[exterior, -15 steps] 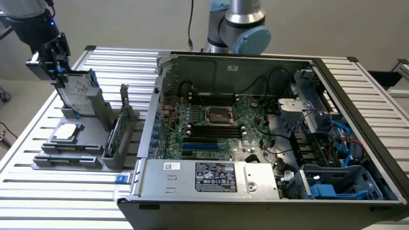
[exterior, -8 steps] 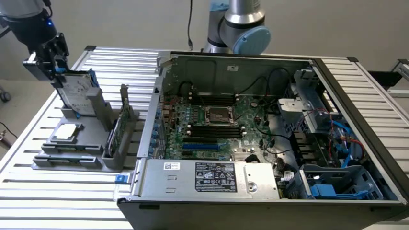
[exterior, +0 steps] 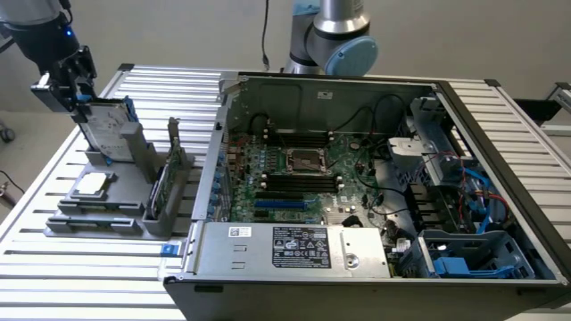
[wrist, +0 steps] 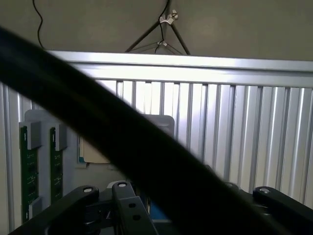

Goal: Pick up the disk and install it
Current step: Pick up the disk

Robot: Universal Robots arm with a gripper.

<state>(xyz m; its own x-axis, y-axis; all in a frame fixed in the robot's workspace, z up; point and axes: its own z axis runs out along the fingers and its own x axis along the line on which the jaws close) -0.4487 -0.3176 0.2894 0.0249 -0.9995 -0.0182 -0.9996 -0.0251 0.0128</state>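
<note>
Now the disk [exterior: 105,130] stands on edge in a grey rack [exterior: 134,200] at the exterior view's left. Its long axis is nearly upright and its top leans slightly leftward. The jaws hang wide apart at its upper edge; whether they touch it I cannot tell. A square silver chip [exterior: 93,184] lies flat just beside it, and a green card [exterior: 160,187] stands on edge nearby. The open computer case [exterior: 357,100] sits to the right on the slatted surface [exterior: 53,267]. A black cable [wrist: 122,147] crosses the wrist view.
</note>
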